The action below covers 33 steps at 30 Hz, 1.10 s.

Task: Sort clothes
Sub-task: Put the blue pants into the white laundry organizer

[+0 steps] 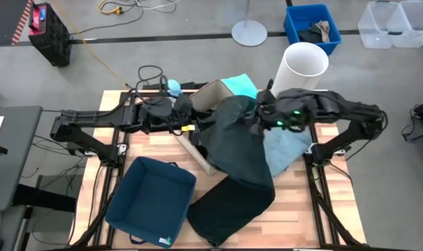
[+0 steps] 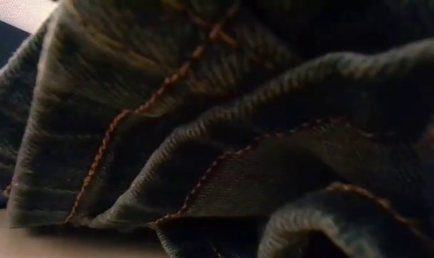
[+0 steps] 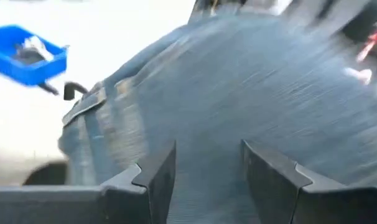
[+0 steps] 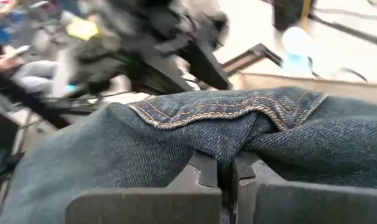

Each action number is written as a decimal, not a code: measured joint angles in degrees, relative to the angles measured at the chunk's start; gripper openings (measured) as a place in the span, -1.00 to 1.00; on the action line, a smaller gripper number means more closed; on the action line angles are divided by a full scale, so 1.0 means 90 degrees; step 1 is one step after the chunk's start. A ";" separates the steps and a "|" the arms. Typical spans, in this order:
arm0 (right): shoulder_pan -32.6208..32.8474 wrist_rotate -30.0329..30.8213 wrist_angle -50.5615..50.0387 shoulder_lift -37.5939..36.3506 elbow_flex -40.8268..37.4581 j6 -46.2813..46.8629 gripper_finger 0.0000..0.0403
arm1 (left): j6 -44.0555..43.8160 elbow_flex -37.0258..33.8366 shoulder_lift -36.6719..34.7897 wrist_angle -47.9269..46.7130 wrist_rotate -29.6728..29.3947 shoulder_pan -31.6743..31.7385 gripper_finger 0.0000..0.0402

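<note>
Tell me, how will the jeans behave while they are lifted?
Probably floppy: the jeans hang in folds from the right tool, shut on a pinch of denim, and drape over the beige box. Probably heavy for their size, as the thick cloth trails onto the table.

Jeans (image 1: 241, 150) draped across mid-table, hanging from right gripper (image 1: 257, 120) at upper end, lower end resting on black garment (image 1: 229, 209) near front edge. Right gripper clamped tight on a fold of jeans (image 4: 238, 134) beside the waistband. Left gripper (image 1: 190, 127) just left of jeans, fingers (image 3: 157, 177) apart, jeans cloth directly ahead of them. Beige box (image 1: 204, 97) behind and left of jeans, partly covered by them. Turquoise garment (image 1: 241, 84) behind the box's far corner. Pale blue garment (image 1: 285, 150) right of jeans, partly beneath them. Navy box (image 1: 152, 201) at front left, beside black garment. Table (image 1: 162, 150) beneath all.
</note>
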 joint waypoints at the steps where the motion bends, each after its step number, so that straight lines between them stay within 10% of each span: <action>1: -0.0103 0.0005 -0.0020 0.0074 0.0000 0.0065 -1.00 | 0.0045 0.0048 -0.0012 0.0106 -0.0024 0.0000 -0.14; 33: -0.2115 -0.2845 0.0546 0.1650 0.0000 0.1072 -0.60 | 0.0410 0.0706 -0.0104 0.0195 -0.0234 -0.0112 -0.14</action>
